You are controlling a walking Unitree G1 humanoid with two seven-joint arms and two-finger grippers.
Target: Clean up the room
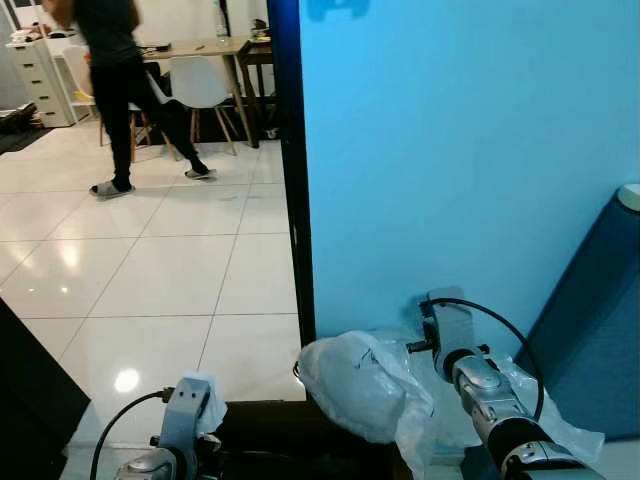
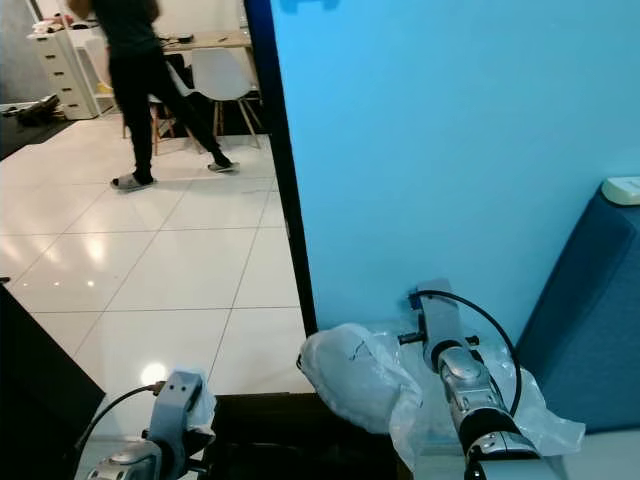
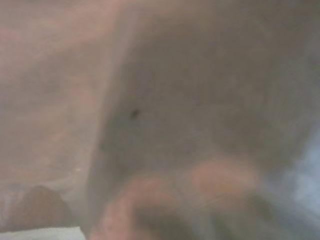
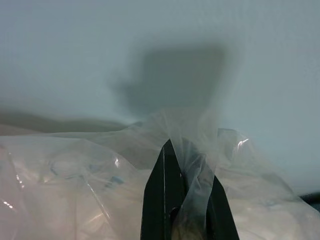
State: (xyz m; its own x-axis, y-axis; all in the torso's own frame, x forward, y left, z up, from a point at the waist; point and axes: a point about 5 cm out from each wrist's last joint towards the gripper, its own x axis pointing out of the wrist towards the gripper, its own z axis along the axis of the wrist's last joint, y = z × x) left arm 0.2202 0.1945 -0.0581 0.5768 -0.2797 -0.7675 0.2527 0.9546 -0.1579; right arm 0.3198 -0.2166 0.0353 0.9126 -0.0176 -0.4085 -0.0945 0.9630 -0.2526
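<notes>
A clear, crumpled plastic bag point(image 1: 360, 385) with pale contents hangs low in front of me, against the blue wall point(image 1: 450, 150). My right arm point(image 1: 488, 392) reaches into its folds from the right. In the right wrist view my right gripper point(image 4: 191, 165) is shut on the plastic bag point(image 4: 75, 185), with film bunched between the two black fingers point(image 4: 161, 200). My left arm point(image 1: 183, 415) sits low at the left, with a bit of white material beside its wrist. The left wrist view is a close, blurred surface.
A black door frame point(image 1: 290, 150) edges the blue wall. A dark blue piece of furniture point(image 1: 600, 330) stands at the right. A dark object point(image 1: 290, 440) lies below the bag. Across the white tiled floor point(image 1: 150, 260), a person point(image 1: 115, 70) walks past a table with white chairs point(image 1: 200, 80).
</notes>
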